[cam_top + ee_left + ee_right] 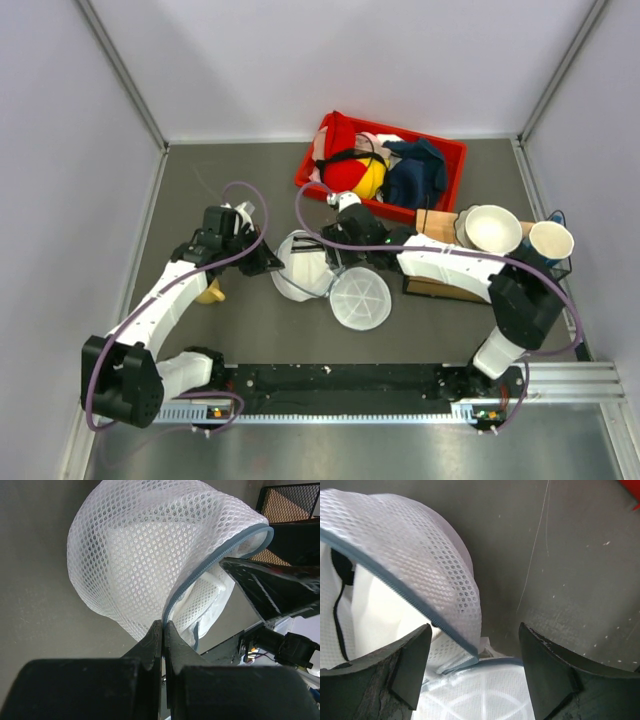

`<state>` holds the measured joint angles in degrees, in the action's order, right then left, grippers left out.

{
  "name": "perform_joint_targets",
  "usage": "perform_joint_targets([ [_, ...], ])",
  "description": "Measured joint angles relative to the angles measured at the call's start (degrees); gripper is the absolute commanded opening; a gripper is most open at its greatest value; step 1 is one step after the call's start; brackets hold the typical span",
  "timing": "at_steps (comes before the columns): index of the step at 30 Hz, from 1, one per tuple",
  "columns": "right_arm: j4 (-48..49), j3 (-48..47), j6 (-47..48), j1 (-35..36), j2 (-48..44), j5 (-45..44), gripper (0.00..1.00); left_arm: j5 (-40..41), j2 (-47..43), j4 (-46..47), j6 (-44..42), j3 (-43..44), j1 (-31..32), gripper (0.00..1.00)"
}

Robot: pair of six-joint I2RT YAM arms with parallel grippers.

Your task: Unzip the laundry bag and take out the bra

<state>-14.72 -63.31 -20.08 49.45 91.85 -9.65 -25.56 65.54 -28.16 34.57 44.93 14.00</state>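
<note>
The white mesh laundry bag (300, 268) lies unzipped in the middle of the table, with its second half (360, 298) lying disc up beside it. My left gripper (163, 627) is shut on the grey-blue zipper rim of the raised half (140, 555). My right gripper (475, 645) hangs open just above the spot where the two halves join, with nothing held. The mesh dome (420, 555) is to its left and the spoked disc (485, 695) below it. A thin black cord (337, 615) shows inside the dome. The white bra with black straps lies in the mesh dome.
The red bin (445, 150) at the back holds a navy cloth (415, 175) and a yellow item (372, 180). A white bowl (493, 228), a cup (551, 240) and a brown box (435, 222) stand at the right. A yellow object (210, 293) lies under my left arm.
</note>
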Motion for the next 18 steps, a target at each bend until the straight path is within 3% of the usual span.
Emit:
perform_joint_targets([
  [2,0.5,0.0,-0.4,0.0,1.8,-0.3,0.66,0.1,0.0,0.0,0.0,0.0,0.0,0.0],
  [8,2.8,0.0,-1.1,0.0,3.7,-0.7,0.33,0.2,0.8,0.0,0.0,0.0,0.0,0.0],
  [13,4.4,0.0,-2.1,0.0,3.7,-0.7,0.46,0.8,1.7,0.0,-0.1,0.0,-0.1,0.0],
  [18,5.8,2.7,-2.5,0.0,1.7,-1.2,0.44,1.0,2.4,0.0,-0.3,0.0,-0.1,0.0],
])
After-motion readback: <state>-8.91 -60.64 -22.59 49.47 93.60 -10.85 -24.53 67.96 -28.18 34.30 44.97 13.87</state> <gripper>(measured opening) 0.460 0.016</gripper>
